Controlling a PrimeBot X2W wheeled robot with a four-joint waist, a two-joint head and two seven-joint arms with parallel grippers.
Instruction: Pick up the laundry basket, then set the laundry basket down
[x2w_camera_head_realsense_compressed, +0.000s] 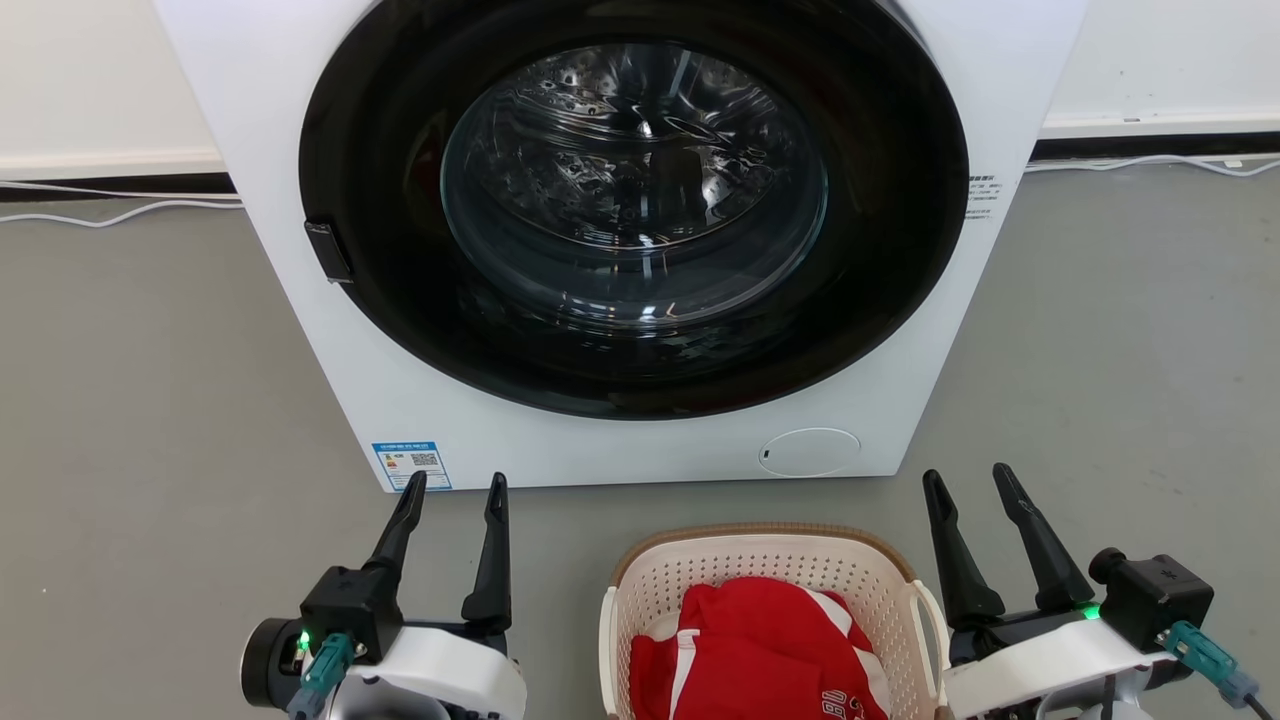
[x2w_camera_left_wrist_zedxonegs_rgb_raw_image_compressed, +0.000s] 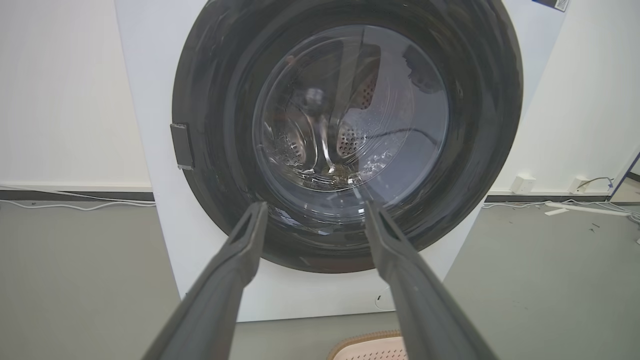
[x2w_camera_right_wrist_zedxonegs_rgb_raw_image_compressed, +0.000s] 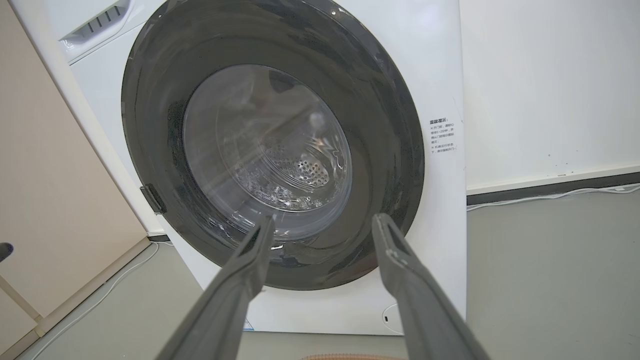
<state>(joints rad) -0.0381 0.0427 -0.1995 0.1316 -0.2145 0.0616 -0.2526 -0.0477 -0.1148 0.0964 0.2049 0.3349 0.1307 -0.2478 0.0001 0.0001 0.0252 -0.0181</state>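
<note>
**Basket on the floor, both hands empty**

The laundry basket (x2w_camera_head_realsense_compressed: 768, 531) sits on the floor (x2w_camera_head_realsense_compressed: 150, 400) just in front of the washing machine (x2w_camera_head_realsense_compressed: 400, 430), with red clothing (x2w_camera_head_realsense_compressed: 760, 650) inside. The left hand (x2w_camera_head_realsense_compressed: 456, 482) and right hand (x2w_camera_head_realsense_compressed: 968, 474) flank it, fingers spread and holding nothing. The right one is not touching its side.

Head camera looking down on the washing machine (x2w_camera_head_realsense_compressed: 620, 455), both wrist cameras low, nearer, facing its round door (x2w_camera_left_wrist_zedxonegs_rgb_raw_image_compressed: 350, 130)

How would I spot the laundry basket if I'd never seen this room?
Find the big white washing machine with its round dark door. On the grey floor in front of it sits the laundry basket. It's cream, full of little holes, brown-rimmed, with red clothing inside.
</note>
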